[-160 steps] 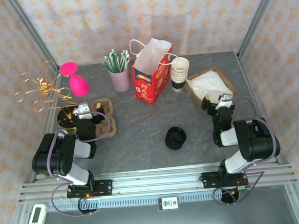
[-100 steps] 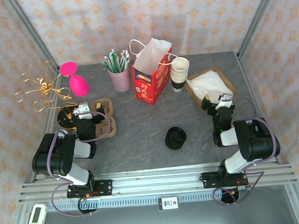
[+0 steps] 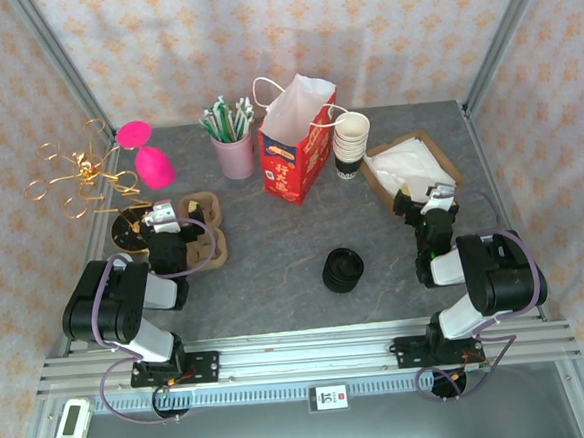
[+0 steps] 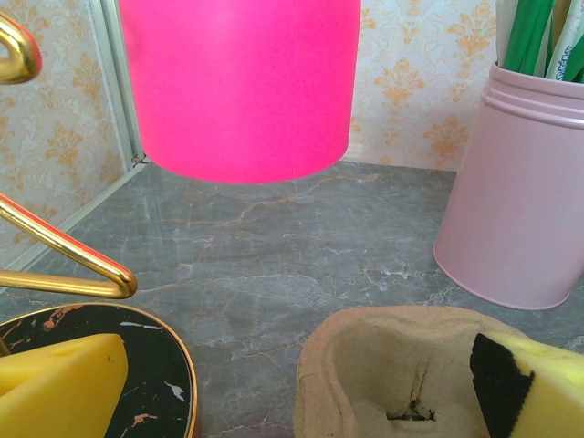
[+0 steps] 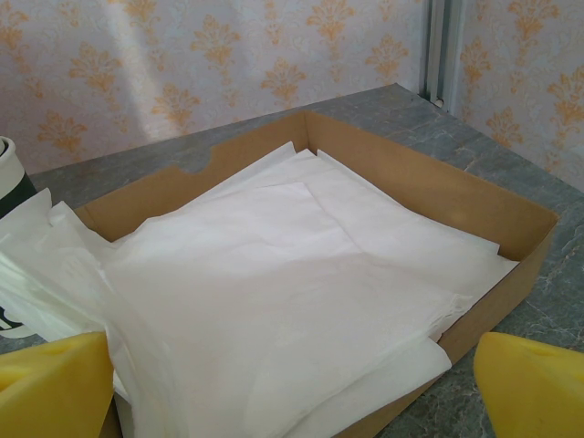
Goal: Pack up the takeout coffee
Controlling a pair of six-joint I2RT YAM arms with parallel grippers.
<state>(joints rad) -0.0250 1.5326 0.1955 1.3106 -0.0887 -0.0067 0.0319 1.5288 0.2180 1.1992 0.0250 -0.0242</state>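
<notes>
Left fingers (image 4: 55, 392), yellow foam pads, are spread wide and empty over a moulded pulp cup carrier (image 4: 383, 374) on the grey marbled worktop (image 4: 274, 246). Right fingers (image 5: 527, 381) are also wide apart and empty, facing a shallow cardboard tray (image 5: 411, 182) of white napkins (image 5: 292, 283). The red paper bag (image 3: 295, 144) stands upright at rear centre, with stacked paper cups (image 3: 350, 143) just beside it. The round black lids (image 3: 343, 270) sit mid-worktop, in one stack.

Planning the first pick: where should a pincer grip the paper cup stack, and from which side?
Probably the top rim of the paper cup stack, from above, one finger inside the open mouth. It stands upright, with the red bag close on one side and the napkin box on the other, crowding sideways approaches.
</notes>
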